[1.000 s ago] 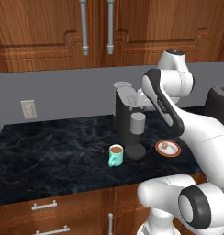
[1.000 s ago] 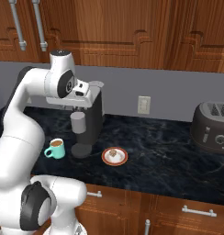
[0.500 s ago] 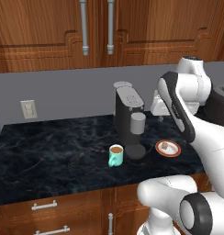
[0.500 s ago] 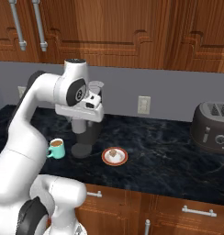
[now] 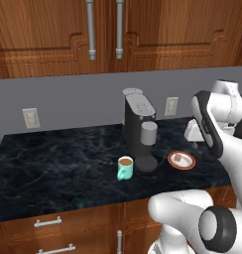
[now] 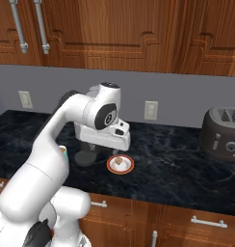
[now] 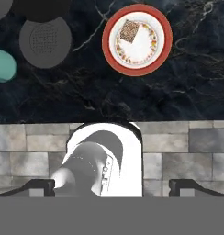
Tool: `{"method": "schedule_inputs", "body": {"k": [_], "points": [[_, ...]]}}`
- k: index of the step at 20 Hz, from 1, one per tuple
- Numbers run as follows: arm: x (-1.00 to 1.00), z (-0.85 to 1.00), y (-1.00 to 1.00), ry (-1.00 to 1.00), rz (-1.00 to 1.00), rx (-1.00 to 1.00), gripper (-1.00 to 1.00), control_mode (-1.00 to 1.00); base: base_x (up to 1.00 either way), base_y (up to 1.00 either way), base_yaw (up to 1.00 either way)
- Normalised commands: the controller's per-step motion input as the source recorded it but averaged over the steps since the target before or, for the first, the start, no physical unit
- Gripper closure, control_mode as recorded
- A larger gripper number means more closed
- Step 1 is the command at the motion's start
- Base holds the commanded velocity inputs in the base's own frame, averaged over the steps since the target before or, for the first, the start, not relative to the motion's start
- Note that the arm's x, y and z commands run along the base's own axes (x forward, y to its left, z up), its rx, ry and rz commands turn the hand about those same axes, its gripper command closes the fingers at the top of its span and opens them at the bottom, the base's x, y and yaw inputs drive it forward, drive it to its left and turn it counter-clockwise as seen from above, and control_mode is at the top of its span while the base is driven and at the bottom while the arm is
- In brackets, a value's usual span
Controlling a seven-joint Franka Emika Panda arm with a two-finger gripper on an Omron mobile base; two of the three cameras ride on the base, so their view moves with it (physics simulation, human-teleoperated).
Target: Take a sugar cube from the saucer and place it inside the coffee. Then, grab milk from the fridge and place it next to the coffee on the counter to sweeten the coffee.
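Observation:
The saucer (image 7: 137, 40) (image 5: 181, 160) (image 6: 120, 164), orange-red rimmed, lies on the black counter (image 5: 53, 163) to the right of the coffee machine. The sugar cube (image 7: 129, 31) (image 5: 177, 157) (image 6: 119, 160) rests on it, off-centre. The teal coffee (image 5: 125, 167) mug stands left of the machine's drip tray; its edge (image 7: 3, 65) shows at the left of the hand view. My gripper (image 7: 112, 188) hangs high above the counter's front edge, looking down, open and holding nothing, with the saucer ahead of its fingertips (image 7: 38, 187). The milk and the fridge are out of view.
A dark grey coffee machine (image 5: 140, 129) stands mid-counter, its round drip tray (image 7: 45, 42) between mug and saucer. A toaster (image 6: 224, 132) sits at the far right. Wall sockets and wooden upper cabinets are behind. Brown drawers with silver handles (image 6: 204, 222) run below the counter.
My hand has swung right, from in front of the coffee machine to over the saucer side of the counter, and its jaws have spread wider. Mug, saucer and cube have not moved.

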Motion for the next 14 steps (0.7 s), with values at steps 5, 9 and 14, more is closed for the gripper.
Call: {"method": "schedule_inputs", "body": {"k": [5,9,14], "points": [[0.00,-0.33,-0.08,0.08,0.10,0.00,-1.00,-1.00,0.00,0.00,0.00],[0.01,-0.27,-0.15,0.00,0.21,0.02,-1.00,-1.00,0.00,0.00,0.00],[0.22,-0.16,-0.31,-0.01,0.32,0.09,-1.00,-1.00,0.00,0.00,0.00]]}}
